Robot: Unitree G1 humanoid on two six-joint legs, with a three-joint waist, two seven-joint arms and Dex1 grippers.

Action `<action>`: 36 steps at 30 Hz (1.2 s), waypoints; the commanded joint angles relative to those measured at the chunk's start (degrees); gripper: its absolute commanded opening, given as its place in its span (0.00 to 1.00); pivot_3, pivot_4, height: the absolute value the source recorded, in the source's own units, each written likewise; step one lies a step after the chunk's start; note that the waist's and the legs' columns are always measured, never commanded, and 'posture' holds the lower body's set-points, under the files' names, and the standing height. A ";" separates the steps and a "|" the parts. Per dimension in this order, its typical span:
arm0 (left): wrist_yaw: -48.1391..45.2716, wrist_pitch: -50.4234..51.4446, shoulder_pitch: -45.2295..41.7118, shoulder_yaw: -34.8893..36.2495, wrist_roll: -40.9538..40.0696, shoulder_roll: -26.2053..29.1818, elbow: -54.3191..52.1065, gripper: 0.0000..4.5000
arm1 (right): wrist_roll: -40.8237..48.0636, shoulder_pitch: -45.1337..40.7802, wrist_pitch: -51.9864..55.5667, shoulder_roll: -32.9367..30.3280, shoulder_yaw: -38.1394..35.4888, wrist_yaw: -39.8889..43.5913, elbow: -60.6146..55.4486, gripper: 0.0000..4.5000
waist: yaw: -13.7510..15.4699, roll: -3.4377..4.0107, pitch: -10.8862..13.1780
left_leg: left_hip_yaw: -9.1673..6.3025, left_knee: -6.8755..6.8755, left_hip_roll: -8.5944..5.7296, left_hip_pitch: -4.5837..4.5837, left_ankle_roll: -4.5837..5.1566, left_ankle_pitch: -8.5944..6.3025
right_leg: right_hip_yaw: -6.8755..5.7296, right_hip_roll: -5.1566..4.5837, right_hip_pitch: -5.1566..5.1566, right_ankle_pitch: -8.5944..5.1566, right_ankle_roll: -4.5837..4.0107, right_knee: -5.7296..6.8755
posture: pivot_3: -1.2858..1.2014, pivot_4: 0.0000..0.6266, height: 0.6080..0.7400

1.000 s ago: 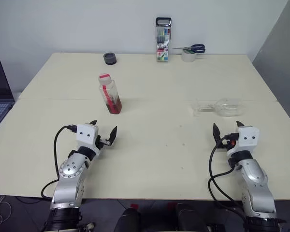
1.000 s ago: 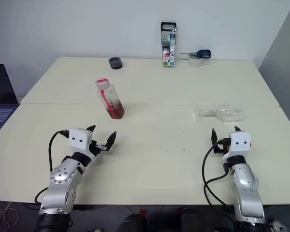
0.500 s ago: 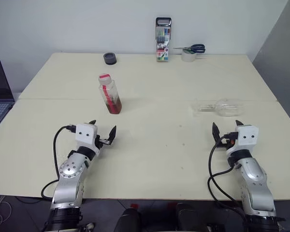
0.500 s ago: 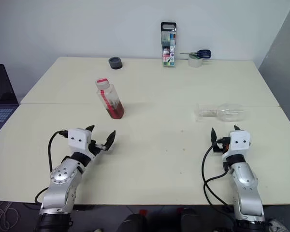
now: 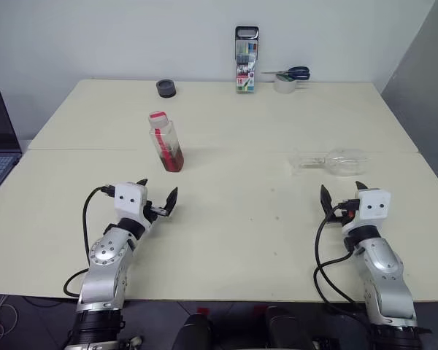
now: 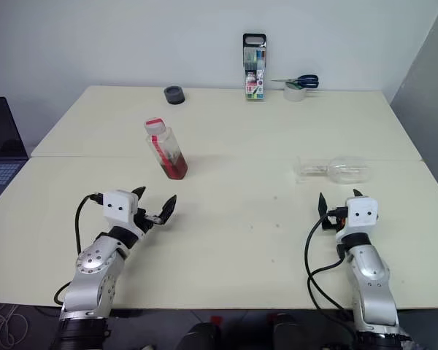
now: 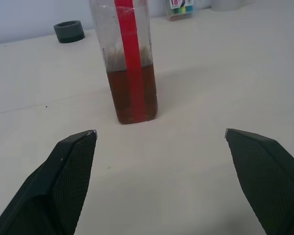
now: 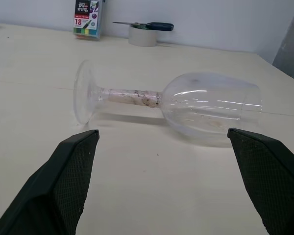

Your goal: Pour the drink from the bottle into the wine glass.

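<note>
1. The small clear plastic bottle point(image 5: 165, 141) with the red-and-white strip and the white-pink cap stands up on the pale bench point(image 5: 241, 219), on the robot's left side. The cap looks to be on.
2. The reddish-brown drink point(image 7: 132, 93) sits low in the bottle. None has been poured.
3. The clear stemmed wine glass point(image 5: 332, 161) lies on its side on the right part of the bench. Its round foot points toward the middle of the bench. It is empty.
4. The left hand point(image 5: 156, 201) is wide open and holds nothing. It hangs near the bottle, aimed at it, but does not touch it.
5. The right hand point(image 5: 342, 198) is wide open too, and empty. It hangs near the glass, not touching it.
6. So, as I see it, the job has hardly begun. The glass must be stood up, the bottle picked up and likely opened, and then the drink poured in.
</note>
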 commanded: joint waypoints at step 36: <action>2.57 5.65 -23.89 1.30 -0.14 0.47 14.38 0.99 | 21.64 -9.52 21.92 -14.90 11.31 26.60 -20.45 1.00 | 0.11 -0.04 0.02 | -0.16 0.48 -0.05 -0.11 0.07 -0.05 | -0.14 0.00 0.17 0.05 0.09 -0.01 | 0.52 0.24 1.00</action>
